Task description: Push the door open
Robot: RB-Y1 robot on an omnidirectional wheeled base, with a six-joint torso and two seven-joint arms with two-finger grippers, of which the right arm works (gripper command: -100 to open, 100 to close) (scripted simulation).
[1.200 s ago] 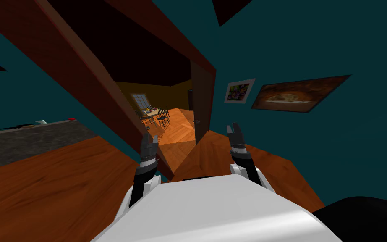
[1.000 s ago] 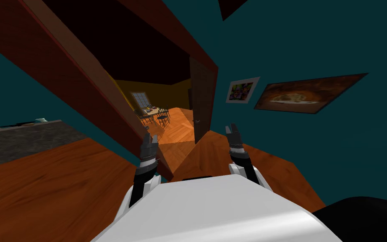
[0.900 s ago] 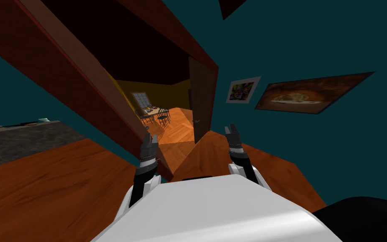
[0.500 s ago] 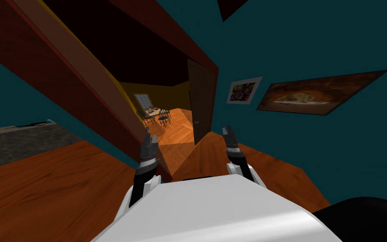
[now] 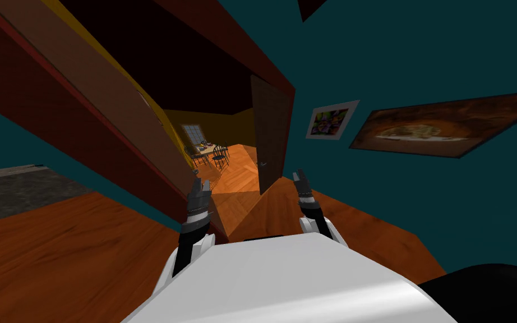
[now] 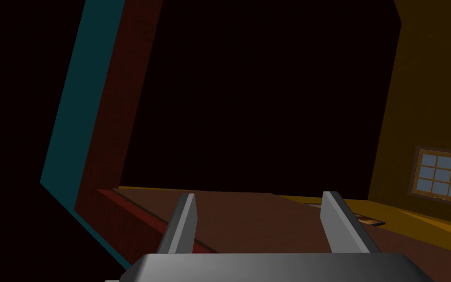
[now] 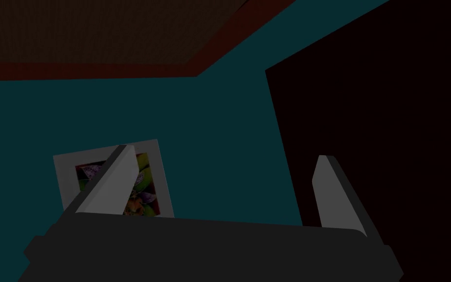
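The dark brown door (image 5: 269, 132) stands only partly open, its broad face at a slant to me, with a small handle (image 5: 262, 164) low on it. Its red-brown frame (image 5: 111, 120) slants across the left of the head view. My left gripper (image 5: 198, 188) is open, close beside the foot of the left jamb. In the left wrist view its fingers (image 6: 181, 223) point into the doorway, with the frame (image 6: 117, 122) alongside. My right gripper (image 5: 300, 179) is open, just short of the door's near edge and apart from it. Its fingers (image 7: 109, 183) face the teal wall.
Through the doorway lie an orange wood floor (image 5: 235, 168), a small table with dark chairs (image 5: 209, 152), a window (image 5: 193, 134) and yellow walls. Two pictures (image 5: 331, 120) hang on the teal wall right of the door. A dark counter (image 5: 10, 188) sits at far left.
I have moved towards the doorway and turned a little: the frame looms larger, the counter has slid off to the left. My right gripper has drifted left towards the door's edge.
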